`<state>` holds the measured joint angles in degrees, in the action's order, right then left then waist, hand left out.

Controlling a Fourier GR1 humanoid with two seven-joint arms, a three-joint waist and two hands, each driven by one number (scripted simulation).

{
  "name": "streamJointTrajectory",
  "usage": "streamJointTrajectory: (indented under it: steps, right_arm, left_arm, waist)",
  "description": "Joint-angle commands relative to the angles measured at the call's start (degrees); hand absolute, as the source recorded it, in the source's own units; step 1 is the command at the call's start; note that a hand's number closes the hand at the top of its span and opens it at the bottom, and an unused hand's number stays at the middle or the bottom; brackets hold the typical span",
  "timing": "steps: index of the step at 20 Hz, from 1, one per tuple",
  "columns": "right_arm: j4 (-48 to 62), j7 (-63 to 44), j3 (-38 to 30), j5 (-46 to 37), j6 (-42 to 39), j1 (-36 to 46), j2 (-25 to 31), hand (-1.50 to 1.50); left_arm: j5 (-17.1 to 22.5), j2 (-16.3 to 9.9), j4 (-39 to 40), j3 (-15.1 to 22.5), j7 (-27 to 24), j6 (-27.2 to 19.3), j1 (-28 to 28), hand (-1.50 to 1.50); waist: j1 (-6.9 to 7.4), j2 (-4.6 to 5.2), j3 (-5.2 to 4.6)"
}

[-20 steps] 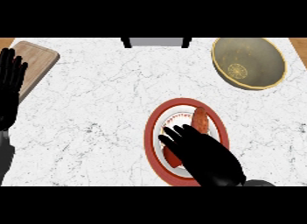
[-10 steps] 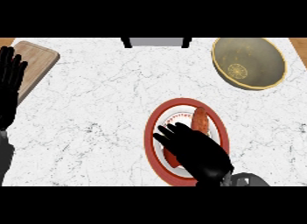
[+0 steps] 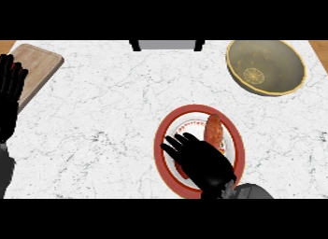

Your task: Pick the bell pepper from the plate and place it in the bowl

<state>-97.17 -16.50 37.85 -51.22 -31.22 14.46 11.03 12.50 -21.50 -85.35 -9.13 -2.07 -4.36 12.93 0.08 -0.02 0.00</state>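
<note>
Plate (image 3: 167, 135), round with a red rim and white centre, is sitting on the white marble surface (image 3: 111, 112) and carrying an elongated red-orange sweet potato and the red bell pepper. The olive-yellow round bowl (image 3: 266, 67) is standing well apart at the far right. The black right hand (image 3: 202, 159) is hovering over the plate's near half, fingers spread, grasping nothing. The black left hand (image 3: 3, 95) is resting open beside a wooden cutting board (image 3: 39, 70).

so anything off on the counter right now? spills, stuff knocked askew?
Nothing stands out. The bell pepper lies on the plate, partly under the right hand, whose straight fingers are spread over the plate. The bowl sits upright at the far right. The left hand rests open at the left edge by the cutting board. No spills.
</note>
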Motion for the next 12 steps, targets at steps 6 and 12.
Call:
streamJointTrajectory:
  steps: [6,12]
  right_arm:
    - [11.22,7.17,-6.95,-2.88,0.77,3.97,-0.9,-1.5]
    - [14.34,7.63,-5.51,-8.13,4.25,0.57,-2.29,-1.5]
  left_arm:
    - [-2.33,2.4,0.71,0.14,1.36,-0.31,1.8,0.0]
    - [-2.91,1.59,-1.66,-1.11,4.14,0.47,2.87,0.0]
  waist:
    - [0.08,0.06,0.01]
    - [-0.03,0.02,0.02]
